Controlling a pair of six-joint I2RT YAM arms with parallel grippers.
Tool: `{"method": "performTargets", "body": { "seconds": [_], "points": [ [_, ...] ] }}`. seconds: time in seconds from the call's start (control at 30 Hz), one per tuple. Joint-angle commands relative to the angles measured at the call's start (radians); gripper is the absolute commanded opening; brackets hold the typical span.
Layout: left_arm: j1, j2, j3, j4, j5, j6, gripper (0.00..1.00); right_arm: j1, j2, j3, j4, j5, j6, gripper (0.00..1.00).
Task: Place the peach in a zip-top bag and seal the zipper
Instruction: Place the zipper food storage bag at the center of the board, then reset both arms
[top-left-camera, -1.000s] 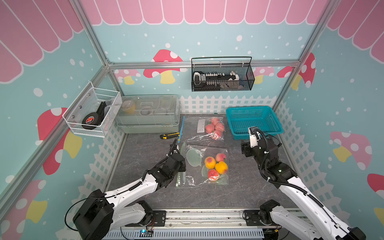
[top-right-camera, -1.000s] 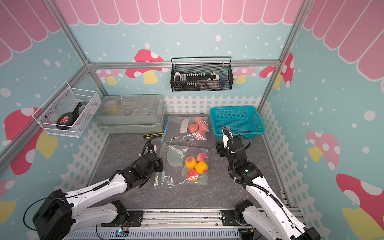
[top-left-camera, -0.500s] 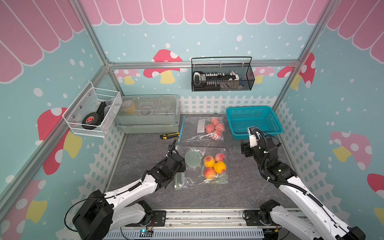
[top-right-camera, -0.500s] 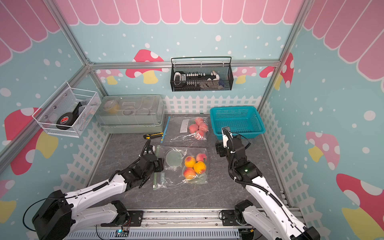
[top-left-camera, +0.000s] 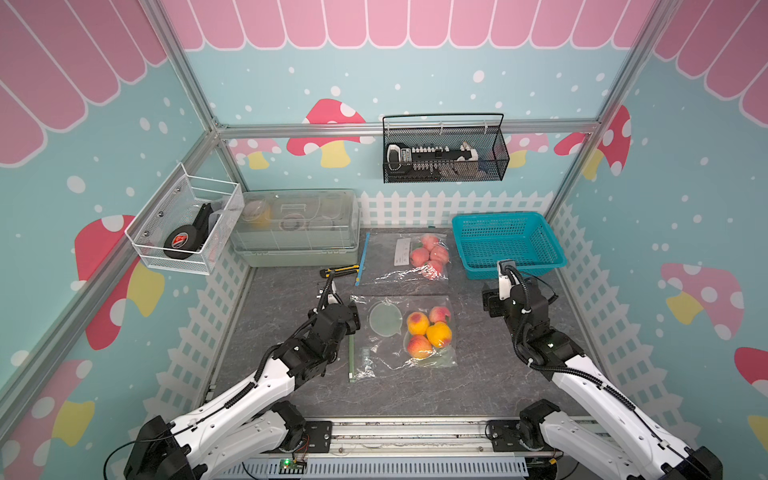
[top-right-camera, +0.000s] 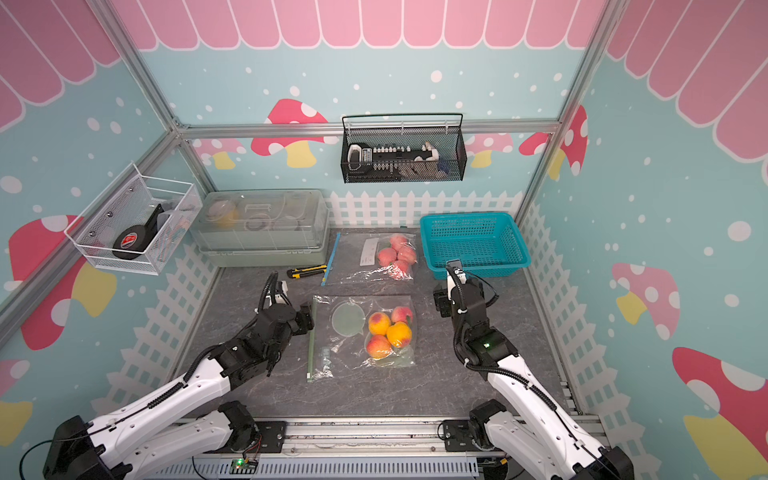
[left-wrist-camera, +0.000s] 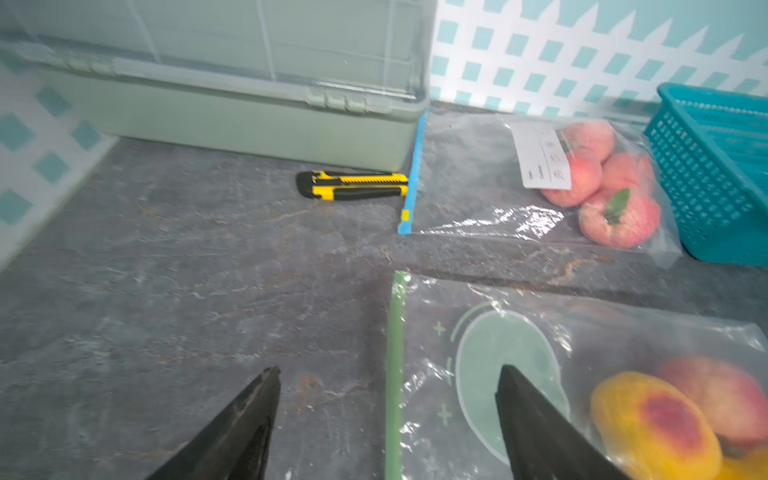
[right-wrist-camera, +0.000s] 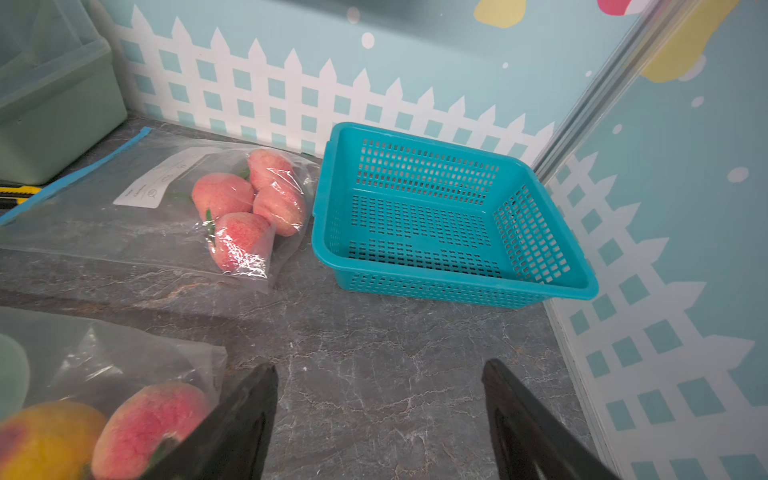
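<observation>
Four peaches (top-left-camera: 428, 330) are inside the green-zip bag (top-left-camera: 386, 357), which lies flat on the tabletop (top-left-camera: 291, 316) at centre frame in both top views. The zipper (top-left-camera: 351, 359) runs down the bag's left edge. I can't tell if it's pressed shut along its whole length.

My left hand (left-wrist-camera: 388, 370) is raised clear of that zipper with its fingers (left-wrist-camera: 249, 415) apart. One is over bare tabletop, the other over the bag, and nothing is gripped. They don't touch the plastic.

My right hand (right-wrist-camera: 379, 365) hovers just right of the bag over bare tabletop, also spread, with nothing between.

The second bag (top-left-camera: 390, 266), with a blue zip, holds pink peaches (top-left-camera: 430, 253) at upper centre, just left of the teal basket (top-left-camera: 498, 217). A yellow knife (top-left-camera: 338, 271) lies beside the blue zip, below the green box (top-left-camera: 291, 257).
</observation>
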Motion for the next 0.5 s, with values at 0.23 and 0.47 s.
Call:
{"method": "performTargets", "body": {
  "seconds": [0.23, 0.47],
  "points": [
    [0.080, -0.020, -0.066, 0.301, -0.244, 0.232, 0.81, -0.007, 0.045, -0.188, 0.429, 0.263, -0.084, 0.79],
    [0.202, 0.015, -0.138, 0.470, -0.207, 0.309, 0.81, -0.050, 0.092, -0.278, 0.611, 0.321, -0.156, 0.80]
  ]
}}
